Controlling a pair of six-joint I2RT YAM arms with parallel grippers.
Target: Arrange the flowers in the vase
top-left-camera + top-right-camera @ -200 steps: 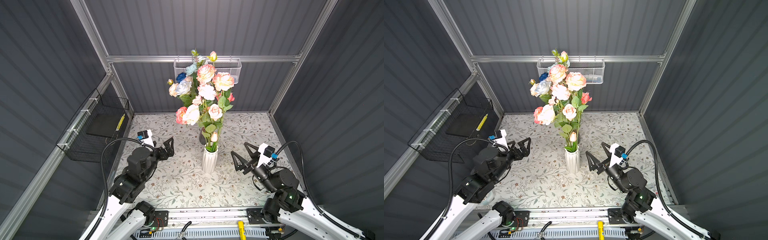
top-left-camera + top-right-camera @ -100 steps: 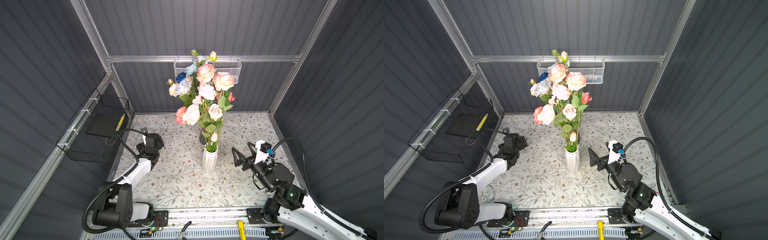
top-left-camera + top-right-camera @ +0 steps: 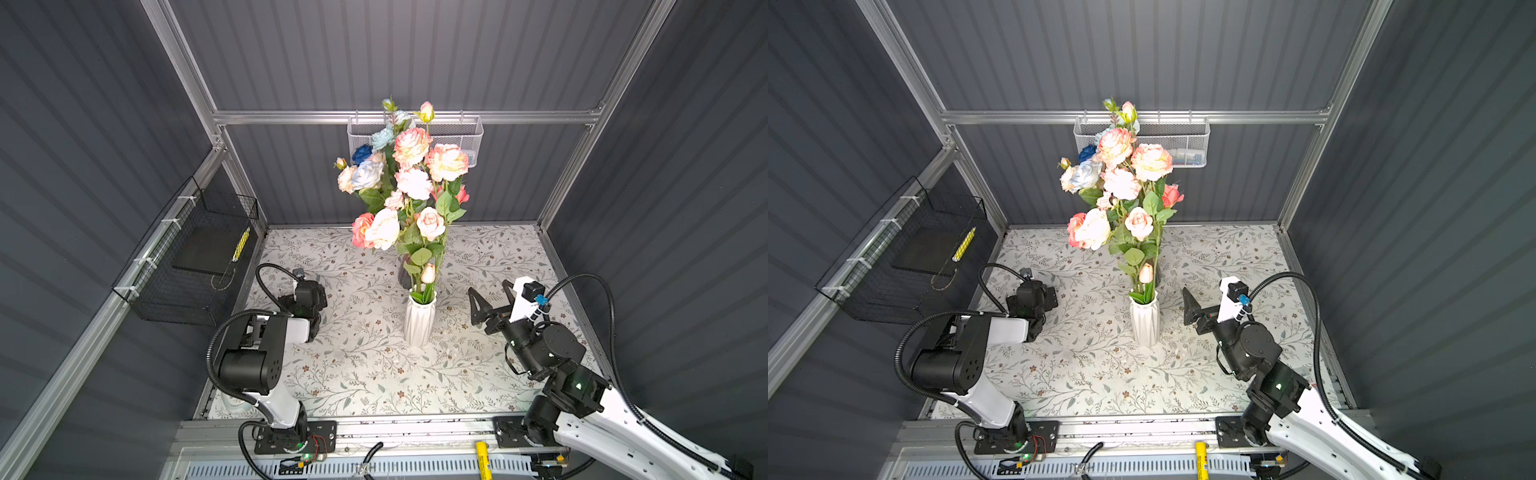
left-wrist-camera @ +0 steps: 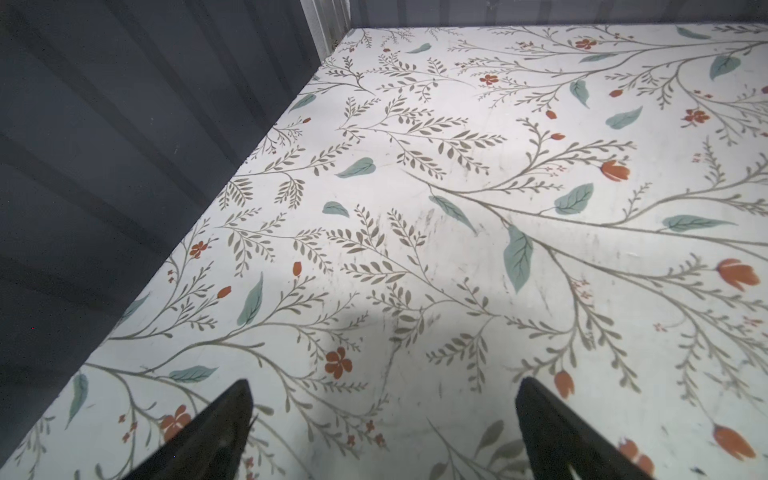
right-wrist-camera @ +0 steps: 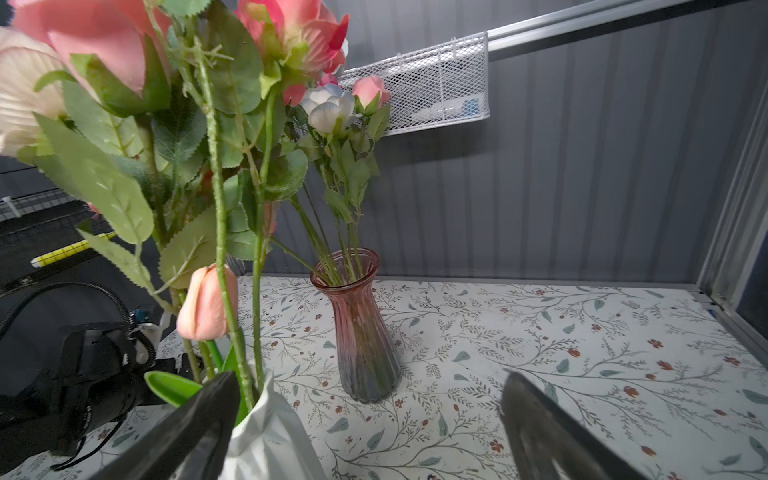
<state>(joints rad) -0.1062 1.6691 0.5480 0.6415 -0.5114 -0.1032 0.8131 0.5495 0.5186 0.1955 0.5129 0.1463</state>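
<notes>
A white ribbed vase (image 3: 419, 320) (image 3: 1145, 322) stands mid-table, holding flowers (image 3: 411, 145) (image 3: 1150, 160) with pink, peach, cream and blue heads. Behind it a pink-purple glass vase (image 5: 359, 328) also holds several stems. My right gripper (image 3: 490, 291) (image 5: 368, 378) hovers open just right of the white vase (image 5: 270, 436), one finger close beside it, nothing held. My left arm is folded low at the left with its wrist (image 3: 305, 297) over the table. In the wrist view the left gripper (image 4: 384, 386) is open above bare floral tabletop.
A black wire basket (image 3: 195, 266) with a yellow item hangs on the left wall. On the back rail hangs a white mesh basket (image 3: 457, 137). A yellow object (image 3: 482, 455) lies by the front rail. Grey walls close three sides.
My left arm has dropped from a raised pose, reached out low, then folded back at the table's left. The right gripper has stayed open beside the white vase, hardly moving.
</notes>
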